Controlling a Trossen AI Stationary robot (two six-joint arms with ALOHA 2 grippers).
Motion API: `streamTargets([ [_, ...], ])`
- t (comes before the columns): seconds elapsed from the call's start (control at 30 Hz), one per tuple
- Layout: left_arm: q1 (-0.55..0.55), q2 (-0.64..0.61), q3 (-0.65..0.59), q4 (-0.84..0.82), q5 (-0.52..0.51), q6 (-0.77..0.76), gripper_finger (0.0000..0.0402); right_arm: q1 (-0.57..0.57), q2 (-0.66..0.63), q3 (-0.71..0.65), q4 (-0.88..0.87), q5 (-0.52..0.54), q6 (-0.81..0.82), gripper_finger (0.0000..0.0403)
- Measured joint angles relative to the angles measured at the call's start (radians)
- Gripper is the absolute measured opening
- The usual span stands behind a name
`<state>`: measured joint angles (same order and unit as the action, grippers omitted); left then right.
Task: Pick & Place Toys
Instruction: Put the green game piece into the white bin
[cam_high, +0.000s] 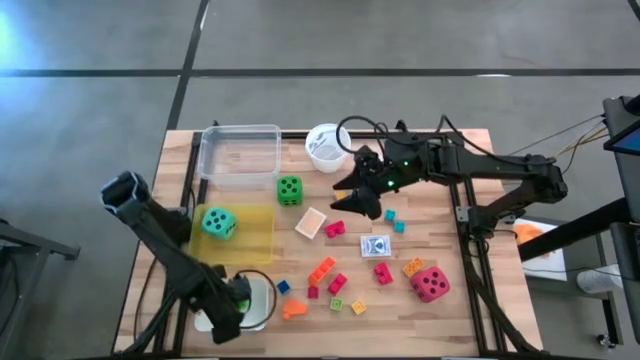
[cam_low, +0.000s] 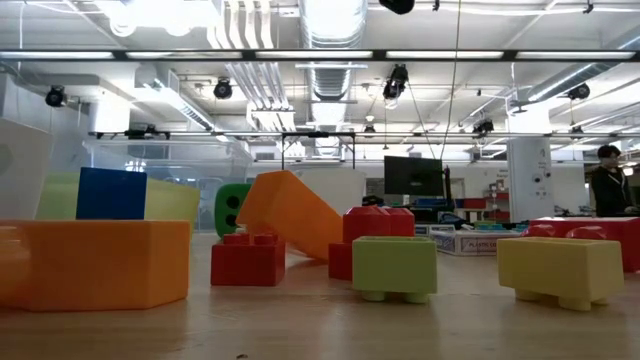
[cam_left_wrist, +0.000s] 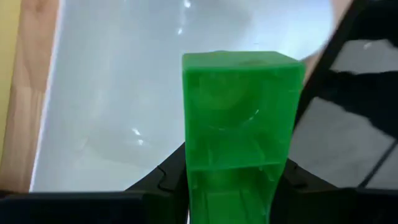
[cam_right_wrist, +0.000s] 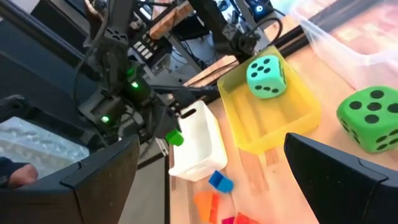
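Note:
My left gripper (cam_high: 240, 298) at the table's near left is shut on a small green block (cam_left_wrist: 239, 124) over the white tray (cam_high: 262, 300); it also shows in the right wrist view (cam_right_wrist: 175, 138). My right gripper (cam_high: 362, 196) hangs open and empty over the table's middle, near a pink block (cam_high: 334, 229). A teal die (cam_high: 219, 223) lies in the yellow tray (cam_high: 255, 240). A green die (cam_high: 289, 189), a red die (cam_high: 430, 284), a card pack (cam_high: 376, 246) and several small blocks (cam_high: 322, 270) rest on the table. My left gripper pinches the green block by two opposite sides (cam_left_wrist: 193, 180) between its two fingers (cam_left_wrist: 163, 180). The block sticks out past the fingertips. It is lifted clear above the white tray's floor (cam_left_wrist: 124, 112).
A clear tray (cam_high: 240, 152) and a white cup (cam_high: 327, 146) stand at the far side. A small white card tray (cam_high: 311, 222) lies mid-table. In the low view, orange (cam_low: 100, 262), red (cam_low: 248, 260) and yellow (cam_low: 560, 270) blocks stand close to the near edge.

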<state>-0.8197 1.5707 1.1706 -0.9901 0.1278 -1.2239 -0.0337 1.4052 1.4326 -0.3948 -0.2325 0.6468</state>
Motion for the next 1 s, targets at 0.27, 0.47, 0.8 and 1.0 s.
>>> streamTargets([
  [0.27, -0.001, 0.116, 0.0, 0.001, -0.005, 0.126, 0.012, 0.051, -0.007, 0.0, -0.027, 0.008, 0.004, 0.0394],
  [0.47, 0.003, 0.133, -0.048, 0.049, -0.071, 0.153, 0.012, 0.095, -0.017, 0.0, -0.064, 0.06, 0.005, 0.0394],
  [0.8, 0.049, 0.131, -0.183, 0.216, -0.076, 0.116, 0.012, 0.146, -0.058, 0.0, -0.103, 0.159, 0.008, 0.0394],
  [1.0, 0.049, 0.13, -0.218, 0.26, -0.075, 0.148, 0.012, 0.151, -0.081, 0.0, -0.104, 0.187, 0.007, 0.0394],
])
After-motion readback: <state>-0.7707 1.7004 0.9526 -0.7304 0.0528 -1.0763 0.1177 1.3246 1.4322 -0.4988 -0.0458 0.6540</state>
